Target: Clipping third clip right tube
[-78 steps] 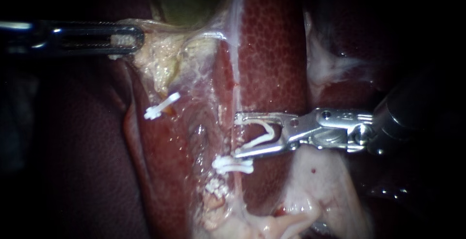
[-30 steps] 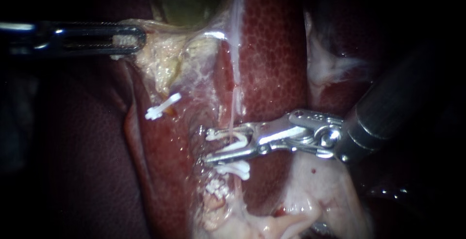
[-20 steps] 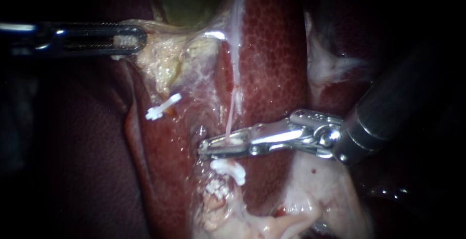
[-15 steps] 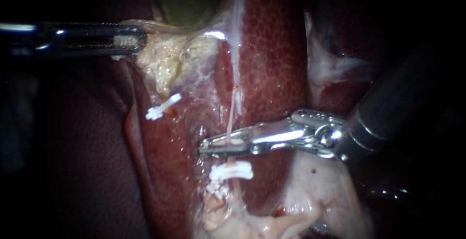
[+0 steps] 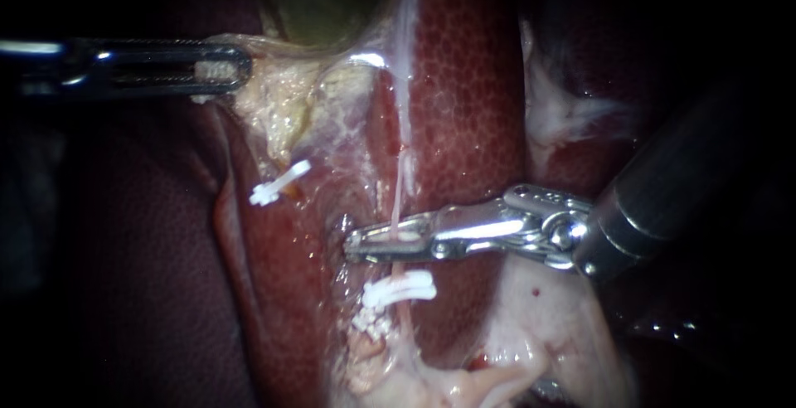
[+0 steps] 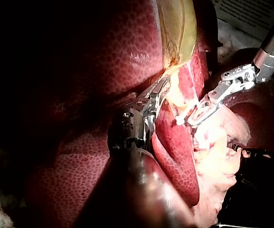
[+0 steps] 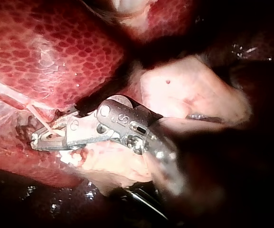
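Pinching the right tube (image 5: 400, 188) are the right instrument's (image 5: 358, 246) jaws; left instrument's (image 5: 236, 66) clamp tissue (image 5: 267, 105).

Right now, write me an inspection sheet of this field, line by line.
Surface: liver, wet and mottled red; whitish tissue lies under the right instrument's shaft.
Job's things: right tube, thin, pink and taut. The upper clip sits on it just below the closed jaws, and the lower clip is beneath that. A far clip sits apart, towards the left instrument.
Clutter: nothing seen.
End effectors: left instrument, jaws shut on pale tissue below the gallbladder. Right instrument, jaws shut on the right tube.
Cables: nothing seen.
Surroundings: dark beyond the tissue.
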Action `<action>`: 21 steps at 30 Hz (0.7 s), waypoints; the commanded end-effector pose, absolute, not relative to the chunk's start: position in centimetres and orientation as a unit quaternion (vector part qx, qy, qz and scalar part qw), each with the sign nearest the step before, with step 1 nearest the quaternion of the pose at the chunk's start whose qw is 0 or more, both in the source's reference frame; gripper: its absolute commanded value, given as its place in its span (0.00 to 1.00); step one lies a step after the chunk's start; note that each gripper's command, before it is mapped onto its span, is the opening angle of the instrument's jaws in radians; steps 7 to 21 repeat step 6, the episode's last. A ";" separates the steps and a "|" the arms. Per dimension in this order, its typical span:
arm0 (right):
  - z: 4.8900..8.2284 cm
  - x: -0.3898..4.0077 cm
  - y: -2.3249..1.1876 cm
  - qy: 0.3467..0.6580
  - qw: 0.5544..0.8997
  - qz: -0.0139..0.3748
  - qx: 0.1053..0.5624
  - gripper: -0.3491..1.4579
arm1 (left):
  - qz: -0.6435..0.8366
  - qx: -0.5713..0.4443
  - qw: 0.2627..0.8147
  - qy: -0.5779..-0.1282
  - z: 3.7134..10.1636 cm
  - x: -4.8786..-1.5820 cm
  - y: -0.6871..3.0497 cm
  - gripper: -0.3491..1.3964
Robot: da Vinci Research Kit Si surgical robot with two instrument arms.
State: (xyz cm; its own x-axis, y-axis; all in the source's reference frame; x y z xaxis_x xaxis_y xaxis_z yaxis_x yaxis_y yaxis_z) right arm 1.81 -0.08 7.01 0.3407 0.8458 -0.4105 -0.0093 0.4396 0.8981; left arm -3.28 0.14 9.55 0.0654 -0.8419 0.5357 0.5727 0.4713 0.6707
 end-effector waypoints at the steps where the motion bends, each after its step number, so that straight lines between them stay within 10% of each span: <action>1: 7.03 1.81 -0.09 0.485 0.696 0.307 0.432 0.00 | -0.494 0.142 0.716 -0.472 9.55 -3.28 0.14 0.10; 21: 7.02 1.81 -0.10 0.484 0.695 0.309 0.432 0.00 | -0.494 0.142 0.716 -0.472 9.55 -3.28 0.14 0.10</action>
